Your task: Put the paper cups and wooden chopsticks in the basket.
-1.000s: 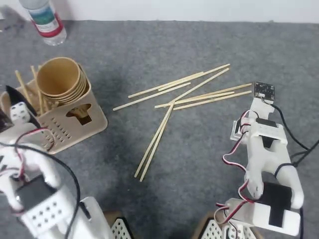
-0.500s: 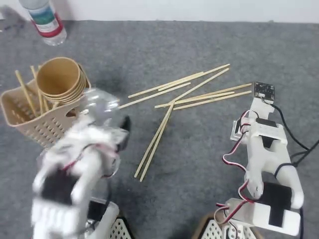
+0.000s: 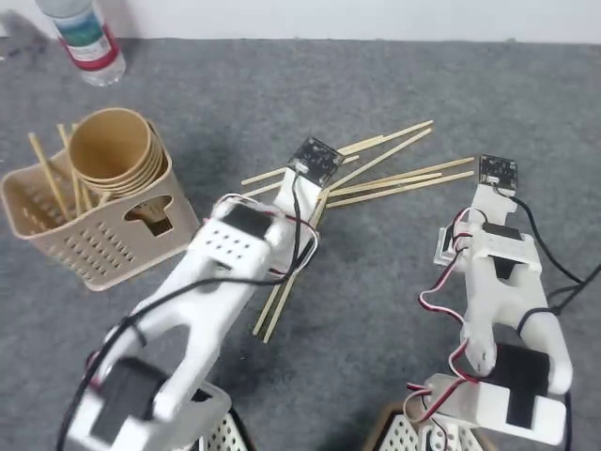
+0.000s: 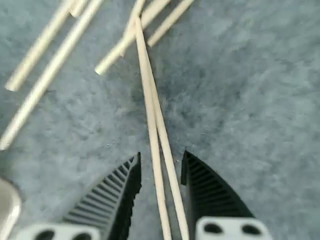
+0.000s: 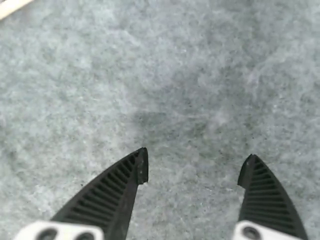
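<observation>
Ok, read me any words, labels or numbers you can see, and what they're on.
On the bottle label: print, too small and blurred to read.
On the paper cups, basket and chopsticks: no text to be seen.

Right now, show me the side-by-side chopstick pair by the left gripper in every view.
High view: the chopstick pair slants out from under the left arm.
Left wrist view: it runs between the fingers of the open left gripper.
Right wrist view: the right gripper, open, over grey carpet.
Shared landmark: that grey carpet.
</observation>
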Motion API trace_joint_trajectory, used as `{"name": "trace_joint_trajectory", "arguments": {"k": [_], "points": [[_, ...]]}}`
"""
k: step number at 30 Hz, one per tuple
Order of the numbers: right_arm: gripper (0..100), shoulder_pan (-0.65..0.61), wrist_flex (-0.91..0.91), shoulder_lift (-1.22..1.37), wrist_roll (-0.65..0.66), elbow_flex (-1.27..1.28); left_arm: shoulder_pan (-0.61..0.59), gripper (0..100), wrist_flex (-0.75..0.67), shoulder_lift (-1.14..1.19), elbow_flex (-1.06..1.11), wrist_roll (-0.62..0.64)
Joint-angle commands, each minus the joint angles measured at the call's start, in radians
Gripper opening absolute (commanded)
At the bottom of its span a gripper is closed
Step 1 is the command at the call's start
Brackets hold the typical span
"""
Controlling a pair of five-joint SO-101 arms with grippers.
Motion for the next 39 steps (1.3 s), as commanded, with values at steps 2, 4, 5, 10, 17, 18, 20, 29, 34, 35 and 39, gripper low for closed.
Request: {"name": "trace_joint_trajectory", "arguments": {"k": [2, 4, 5, 10, 17, 18, 20, 29, 34, 35, 39], "points": [[29.9, -0.015, 0.002, -0.004, -0.002, -0.057, -0.028, 14, -0.092, 0.161, -0.074, 0.026], [29.9, -0.015, 0.002, -0.004, -0.002, -0.057, -0.055, 14, -0.091, 0.216, -0.119, 0.044], [29.9, -0.015, 0.002, -0.004, -0.002, -0.057, -0.064, 14, -0.087, 0.239, -0.137, 0.054], [29.9, -0.015, 0.002, -0.004, -0.002, -0.057, -0.063, 14, -0.021, 0.345, -0.239, 0.06], [29.9, -0.015, 0.002, -0.004, -0.002, -0.057, -0.043, 14, 0.097, 0.46, -0.369, 0.06], [29.9, -0.015, 0.002, -0.004, -0.002, -0.057, -0.029, 14, 0.109, 0.473, -0.378, 0.06], [29.9, -0.015, 0.002, -0.004, -0.002, -0.057, -0.002, 14, 0.124, 0.483, -0.386, 0.06], [29.9, -0.015, 0.002, -0.004, -0.002, -0.057, 0.063, 4, 0.123, 0.494, -0.387, 0.055], [29.9, -0.015, 0.002, -0.004, -0.002, -0.057, 0.068, 1, 0.169, 0.485, -0.39, 0.052], [29.9, -0.015, 0.002, -0.004, -0.002, -0.057, 0.071, 1, 0.196, 0.48, -0.406, 0.051], [29.9, -0.015, 0.002, -0.004, -0.002, -0.057, 0.064, 1, 0.354, 0.413, -0.495, -0.029]]}}
